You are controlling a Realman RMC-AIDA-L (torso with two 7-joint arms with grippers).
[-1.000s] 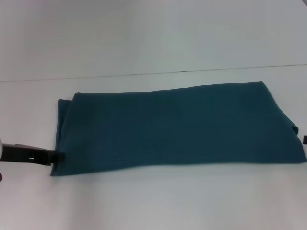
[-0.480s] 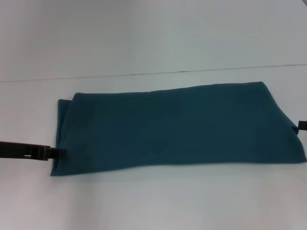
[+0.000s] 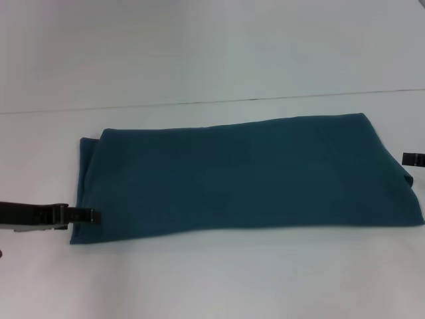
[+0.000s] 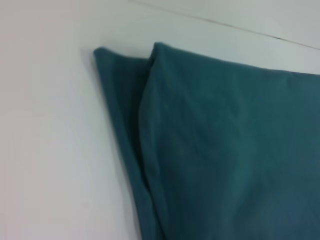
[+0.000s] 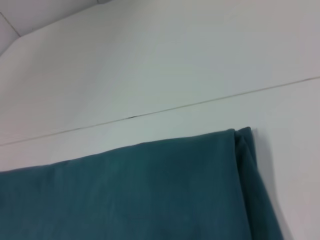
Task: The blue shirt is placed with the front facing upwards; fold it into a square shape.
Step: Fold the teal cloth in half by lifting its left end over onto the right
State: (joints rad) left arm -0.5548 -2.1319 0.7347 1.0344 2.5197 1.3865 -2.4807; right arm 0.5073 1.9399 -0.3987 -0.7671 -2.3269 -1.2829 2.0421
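The blue shirt lies folded into a long band on the white worktop. The left gripper meets its near left corner; the right gripper sits just off its right edge. Whether either gripper is parted cannot be told. Bare worktop surrounds the cloth.

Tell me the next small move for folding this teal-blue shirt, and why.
Probably close the left gripper on the left near corner of the teal-blue cotton shirt. The shirt lies as a long flat band, not yet square, and this gripper sits at that end's edge. The right gripper waits at the opposite end, barely in view.
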